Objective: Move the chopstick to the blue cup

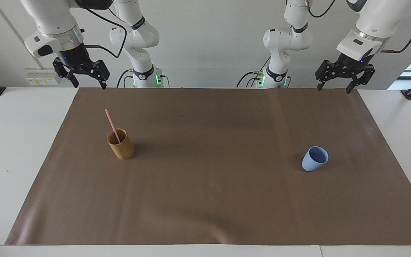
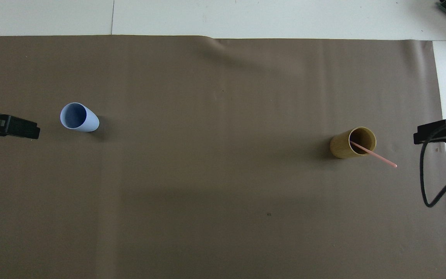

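A pale pink chopstick [image 1: 112, 125] [image 2: 374, 154] stands tilted in a tan wooden cup [image 1: 121, 144] [image 2: 352, 142] toward the right arm's end of the brown mat. The light blue cup [image 1: 314, 159] [image 2: 79, 117] stands upright and empty toward the left arm's end. My right gripper [image 1: 89, 85] hangs open, high over the mat's side edge at the right arm's end, holding nothing. My left gripper [image 1: 334, 87] also hangs open and empty over the mat's opposite side, at the left arm's end. Only the gripper tips show at the overhead view's sides.
The brown mat [image 1: 205, 178] covers most of the white table [image 1: 9, 150]. A black cable [image 2: 428, 182] loops down by the right gripper at the mat's side edge. Wide bare mat lies between the two cups.
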